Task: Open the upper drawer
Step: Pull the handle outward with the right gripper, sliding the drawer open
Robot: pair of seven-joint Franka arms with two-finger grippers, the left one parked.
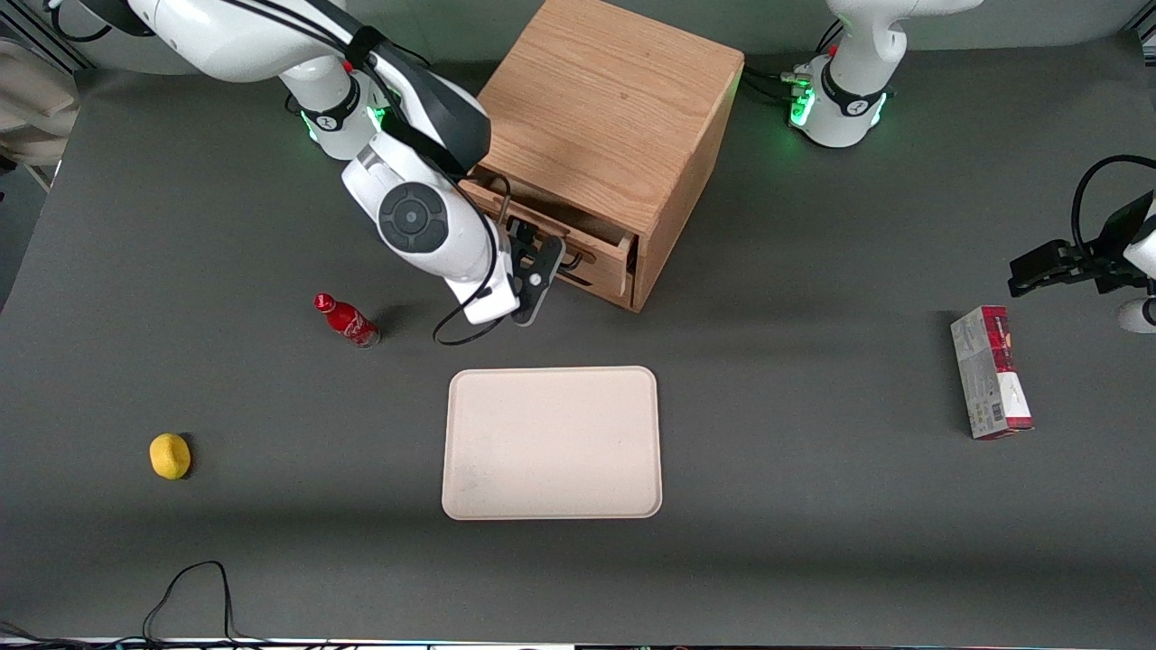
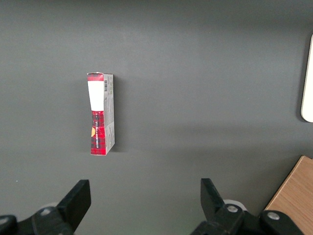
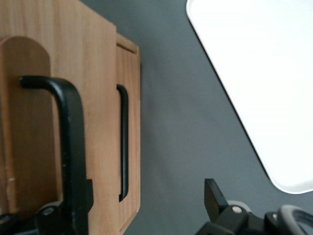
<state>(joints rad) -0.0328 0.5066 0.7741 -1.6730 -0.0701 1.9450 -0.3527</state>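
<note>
The wooden cabinet (image 1: 605, 108) stands at the back middle of the table. Its upper drawer (image 1: 598, 257) stands pulled out a little from the cabinet face. My right gripper (image 1: 545, 264) is right at that drawer's front, at handle height. In the right wrist view the upper drawer's front (image 3: 100, 73) is close, and its dark bar handle (image 3: 73, 137) lies against one side of my gripper (image 3: 146, 200). The other finger (image 3: 213, 195) stands well apart over the grey table, so the gripper is open. The lower drawer (image 3: 131, 98) and its handle (image 3: 123, 142) sit farther back.
A cream tray (image 1: 551, 442) lies nearer the front camera than the cabinet and also shows in the right wrist view (image 3: 254, 73). A red bottle (image 1: 346, 320) and a yellow fruit (image 1: 170, 455) lie toward the working arm's end. A red and white box (image 1: 989, 372) lies toward the parked arm's end.
</note>
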